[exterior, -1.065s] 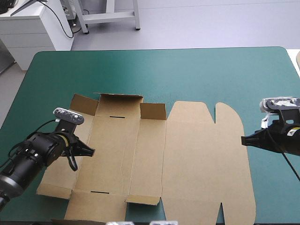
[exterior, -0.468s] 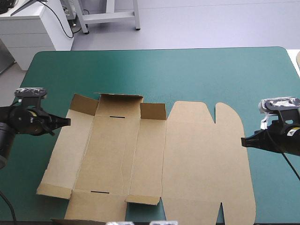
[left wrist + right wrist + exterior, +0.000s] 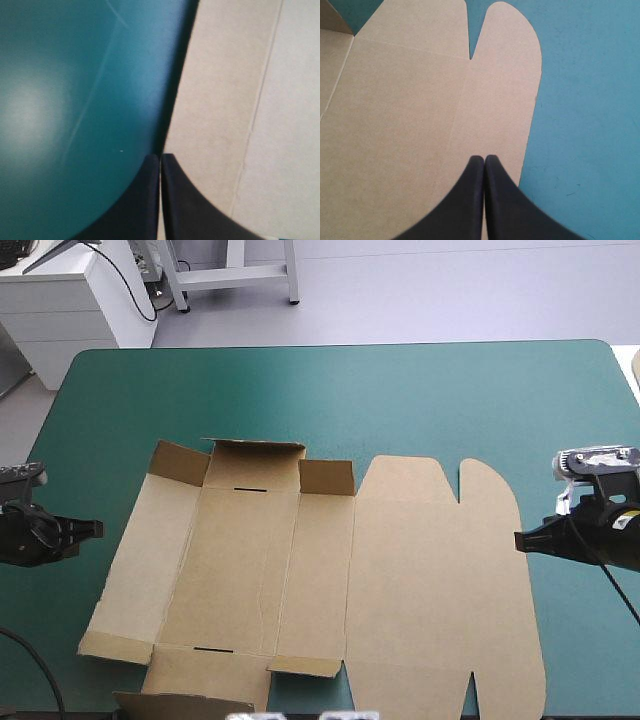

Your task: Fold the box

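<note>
High camera looks forward and down across the teal-green table [image 3: 330, 400]; wrist cameras (one at either side) peer closely at the same brown box [image 3: 400, 570].

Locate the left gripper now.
In the high view the left gripper is over the teal-green cover near its left edge, just left of the box, not touching it.
</note>
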You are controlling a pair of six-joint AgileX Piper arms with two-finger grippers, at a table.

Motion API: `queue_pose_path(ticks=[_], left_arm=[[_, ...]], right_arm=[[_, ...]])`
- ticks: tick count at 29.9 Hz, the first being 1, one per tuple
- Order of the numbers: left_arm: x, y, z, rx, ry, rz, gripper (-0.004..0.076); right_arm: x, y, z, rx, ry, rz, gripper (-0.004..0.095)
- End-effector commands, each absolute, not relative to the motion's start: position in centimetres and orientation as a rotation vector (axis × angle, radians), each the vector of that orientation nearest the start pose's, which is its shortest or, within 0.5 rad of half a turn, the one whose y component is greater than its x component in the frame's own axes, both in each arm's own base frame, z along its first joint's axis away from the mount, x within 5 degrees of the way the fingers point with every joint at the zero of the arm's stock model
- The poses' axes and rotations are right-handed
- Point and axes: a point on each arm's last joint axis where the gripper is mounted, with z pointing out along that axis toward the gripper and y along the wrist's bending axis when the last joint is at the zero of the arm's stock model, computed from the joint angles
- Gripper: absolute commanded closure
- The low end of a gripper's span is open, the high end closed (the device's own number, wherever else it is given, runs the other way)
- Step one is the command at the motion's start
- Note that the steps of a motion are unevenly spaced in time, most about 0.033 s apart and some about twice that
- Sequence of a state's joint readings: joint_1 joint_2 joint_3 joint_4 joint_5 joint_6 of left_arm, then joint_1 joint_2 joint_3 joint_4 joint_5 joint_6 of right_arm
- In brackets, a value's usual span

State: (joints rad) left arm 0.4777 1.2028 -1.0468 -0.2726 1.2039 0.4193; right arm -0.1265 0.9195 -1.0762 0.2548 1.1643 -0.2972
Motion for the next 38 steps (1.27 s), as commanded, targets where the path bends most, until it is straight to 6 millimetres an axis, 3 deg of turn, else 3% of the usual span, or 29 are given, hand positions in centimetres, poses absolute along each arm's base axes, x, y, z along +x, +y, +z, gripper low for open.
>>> queue_pose_path(ticks=[1,4,7,17,20,23,27,38], left_arm=[[19.7,6.8,31.2,-0.107,2.729,-0.286,0.0731],[18.9,6.4,28.8,-0.035,2.809,-0.326,0.0731],[18.8,6.4,27.9,-0.030,2.809,-0.320,0.0731],[18.3,8.4,28.0,-0.140,2.780,-0.270,0.0706],[18.5,9.2,27.6,-0.217,2.747,-0.361,0.0706],[19.0,9.2,26.5,-0.177,2.769,-0.555,0.0706],[19.6,9.4,25.4,-0.163,2.803,-0.646,0.0709],[19.6,10.1,24.9,-0.179,2.837,-0.552,0.0707]], right_arm=[[15.3,0.1,39.5,-0.174,2.365,0.131,0.0927],[15.3,0.1,39.5,-0.174,2.367,0.132,0.0928],[15.3,0.1,39.4,-0.176,2.374,0.140,0.0928],[15.3,0.2,39.4,-0.176,2.373,0.142,0.0928],[15.3,0.1,39.4,-0.175,2.372,0.140,0.0927],[15.3,0.1,39.5,-0.174,2.367,0.138,0.0928],[15.3,0.1,39.5,-0.175,2.369,0.139,0.0928],[15.3,0.2,39.5,-0.174,2.369,0.142,0.0928]])
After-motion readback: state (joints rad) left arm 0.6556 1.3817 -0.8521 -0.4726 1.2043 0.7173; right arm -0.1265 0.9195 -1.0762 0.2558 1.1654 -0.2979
